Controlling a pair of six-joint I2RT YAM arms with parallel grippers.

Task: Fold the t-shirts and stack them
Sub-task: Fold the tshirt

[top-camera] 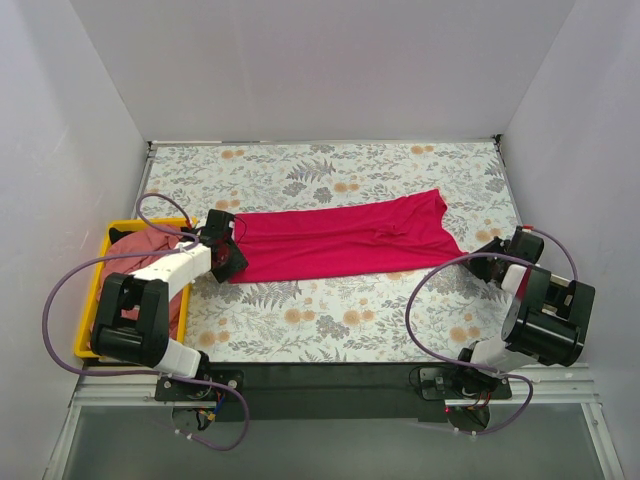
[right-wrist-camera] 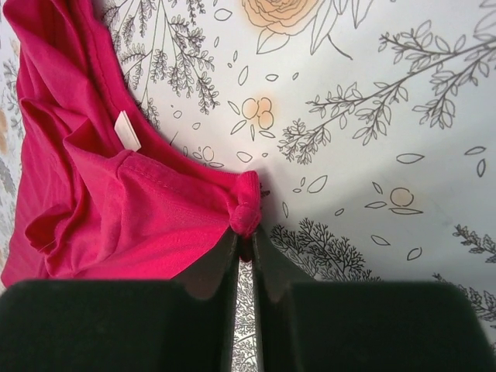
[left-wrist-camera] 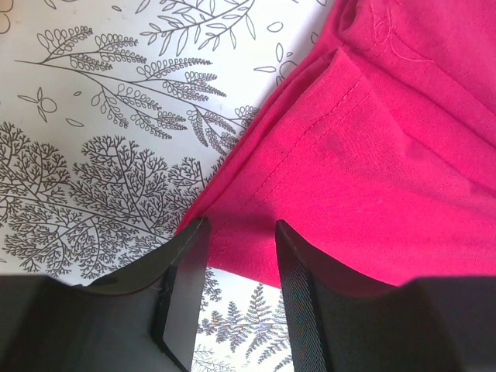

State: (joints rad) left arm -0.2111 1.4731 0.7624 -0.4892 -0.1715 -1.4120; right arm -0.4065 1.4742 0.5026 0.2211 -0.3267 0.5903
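The right tool has its jaws drawn almost together, pinching a small bunched knot of the magenta t-shirt right at the fingertips. Just up from that pinch the cloth curves round what looks like the neckline, and a small white tag stands out of the seam there, with no writing on it that can be read.

The left tool sits at the other end of the same shirt. Its fingers are parted a moderate way, and the hem corner lies in the gap between them; the stitching along the hem is plain to see, but nothing is clamped.

From above, the shirt lies stretched long and narrow across the middle of the floral-printed tabletop, one tool at each end. The salmon-pink t-shirt is heaped in the yellow bin at the left edge, beside the left arm and well apart from the magenta one. No brand or lettering shows anywhere.
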